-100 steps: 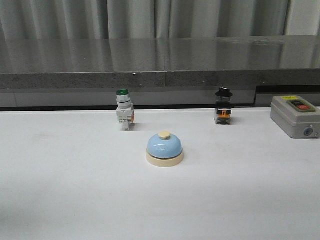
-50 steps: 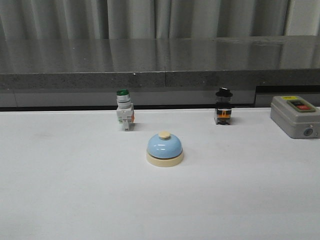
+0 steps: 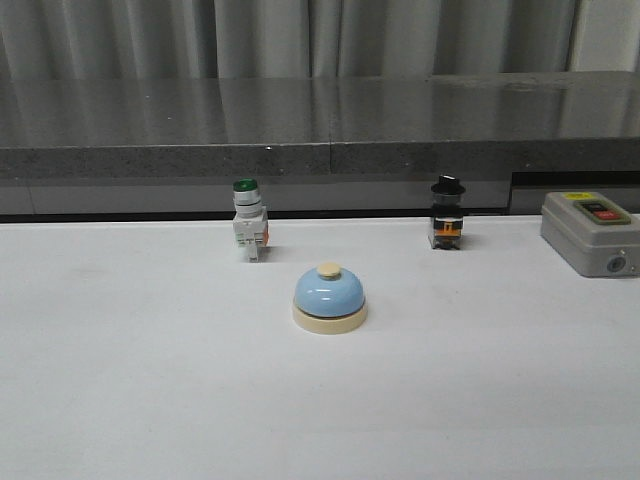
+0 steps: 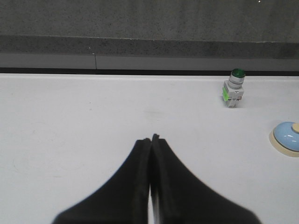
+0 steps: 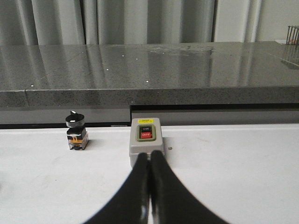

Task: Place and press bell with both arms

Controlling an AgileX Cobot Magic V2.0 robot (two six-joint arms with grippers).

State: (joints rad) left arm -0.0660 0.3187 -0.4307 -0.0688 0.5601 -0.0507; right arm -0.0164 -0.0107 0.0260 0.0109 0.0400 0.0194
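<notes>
In the front view the bell [image 3: 330, 299] is seen upright on the white table [image 3: 150, 400], near the middle and a little right of centre; its blue dome sits on the cream base with the cream button on top; nothing touches it. A green-capped switch [image 3: 249, 220] stands farther back and to the left of it; a black-knobbed switch [image 3: 447, 214] stands at the far right of it; a grey box [image 3: 589, 232] with a red button lies at the right edge; all three are set well apart from the bell. A dark stone ledge [image 3: 320, 125] runs behind the table; neither arm is seen here.

In the left wrist view the left gripper [image 4: 151, 139] is shown with its fingers pressed together, nothing pinched between them, above bare table; the green-capped switch [image 4: 233, 87] and part of the bell [image 4: 287, 136] are seen well apart from it.

In the right wrist view the right gripper [image 5: 149, 155] is likewise pressed together and holds nothing; its tips appear just in front of the grey box [image 5: 145, 140]; the black-knobbed switch [image 5: 76, 130] is seen to the box's left, apart from it.
</notes>
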